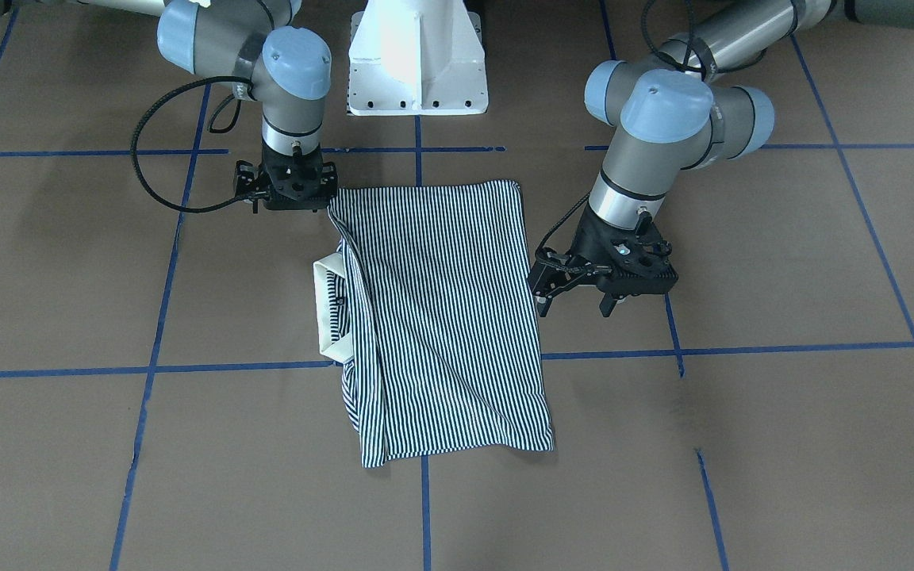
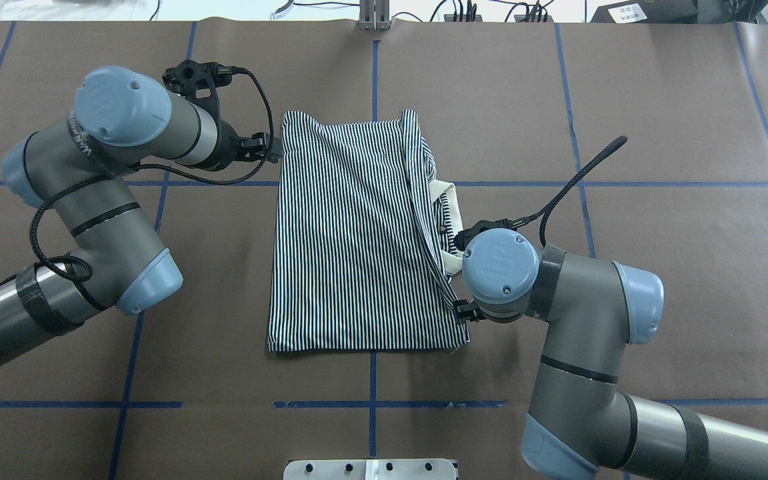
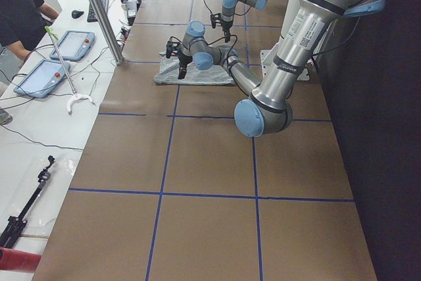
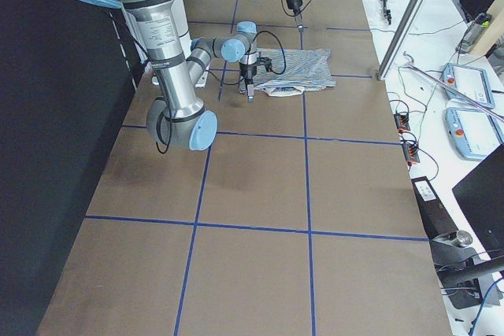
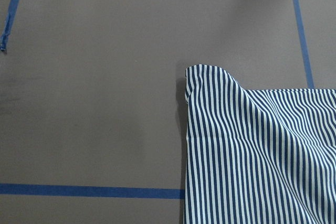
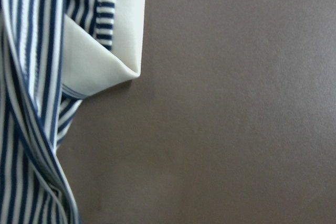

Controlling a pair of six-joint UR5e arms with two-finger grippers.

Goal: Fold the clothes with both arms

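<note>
Shows the shirt (image 2: pixel 351 240) lying flat near the middle of the table (image 2: pixel 657 267), narrowed into one long rectangle with no sleeve showing. Leaves the cream collar (image 2: pixel 447 200) poking out along the edge on the robot's right, where a loose fold of striped cloth runs the length of that side.

Places the left gripper (image 1: pixel 574 303) beside the shirt's left edge, toward the far corner and raised off the table, jaws seemingly apart and holding nothing. Confirms in the left wrist view a free, slightly humped corner with no fingers on it.

Places the right gripper (image 1: pixel 290 186) just beside the near corner on the robot's right. Shows its jaws apart, with no cloth pinched.

Judged as roughly midway through the task. Counts the lengthwise folds as done, though untidy on the collar side. Lacks as yet the crosswise fold, end over end, to make a compact packet, and probably some smoothing of the diagonal wrinkles across the top layer.
</note>
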